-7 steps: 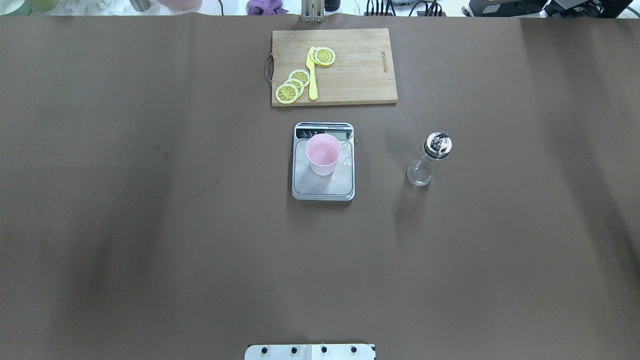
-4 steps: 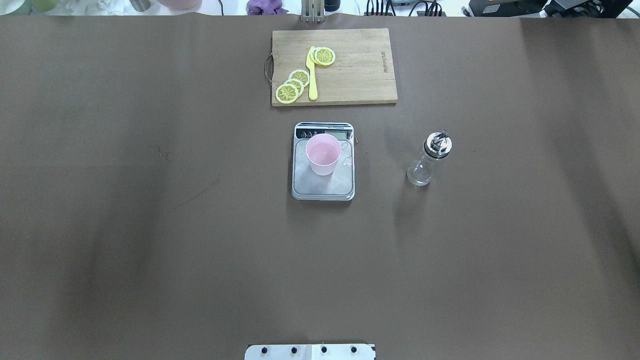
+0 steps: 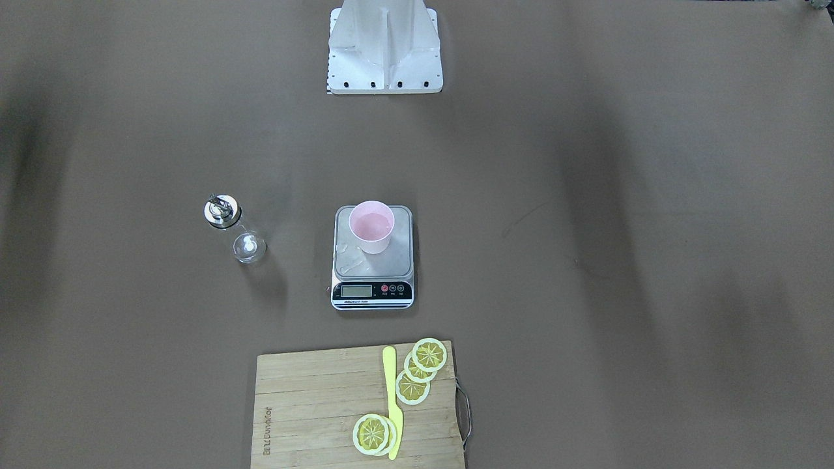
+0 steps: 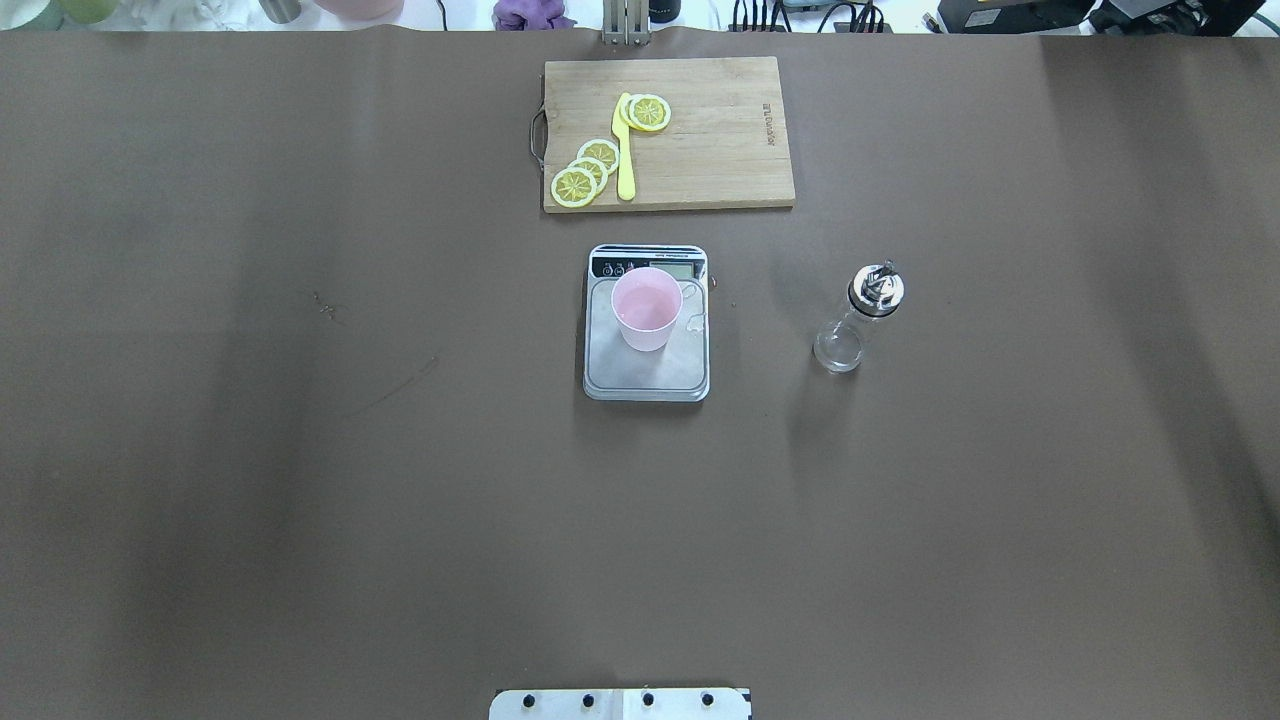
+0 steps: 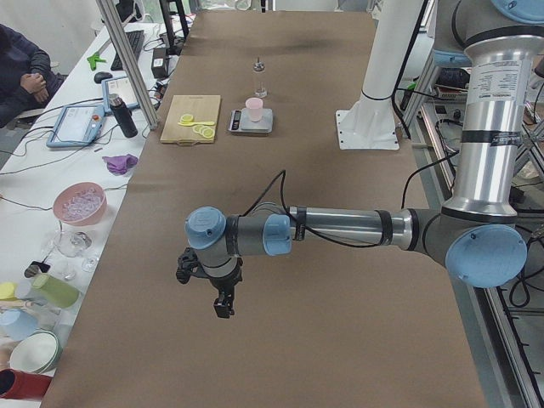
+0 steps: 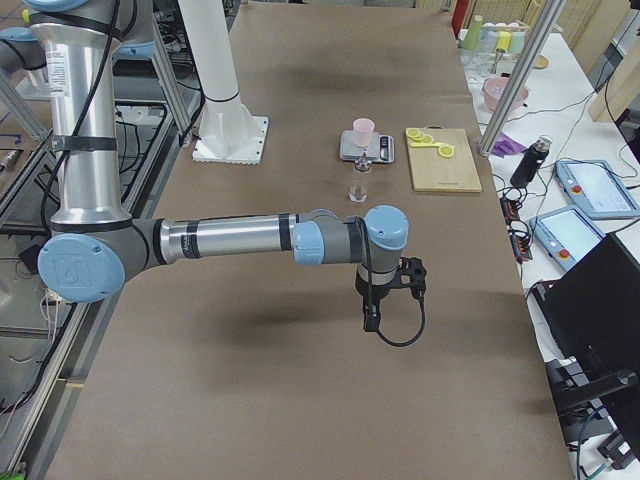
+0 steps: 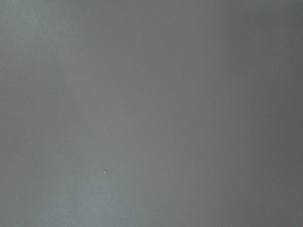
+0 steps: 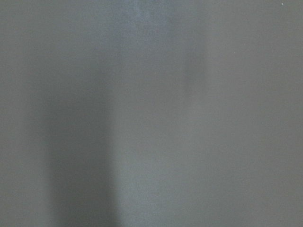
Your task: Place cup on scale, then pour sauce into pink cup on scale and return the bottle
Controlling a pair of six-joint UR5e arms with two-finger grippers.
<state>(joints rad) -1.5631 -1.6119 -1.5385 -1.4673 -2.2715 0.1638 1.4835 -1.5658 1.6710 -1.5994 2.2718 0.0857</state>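
The pink cup [image 4: 646,308] stands upright on the scale [image 4: 646,378], near the middle of its steel platform, with pale liquid inside. The clear glass bottle [image 4: 861,312] with its metal pourer cap stands upright on the table to the right of the scale, apart from it. Neither gripper shows in the overhead or front view. My left gripper [image 5: 223,303] hangs over bare table far from the scale. My right gripper [image 6: 371,318] hangs likewise near the table's other end. I cannot tell whether either is open or shut. Both wrist views show only brown table.
A wooden cutting board [image 4: 720,150] with lemon slices [image 4: 585,172] and a yellow knife [image 4: 625,150] lies beyond the scale. A few wet drops sit on the scale's platform beside the cup. A seated person [image 5: 21,72] and cluttered side benches flank the table.
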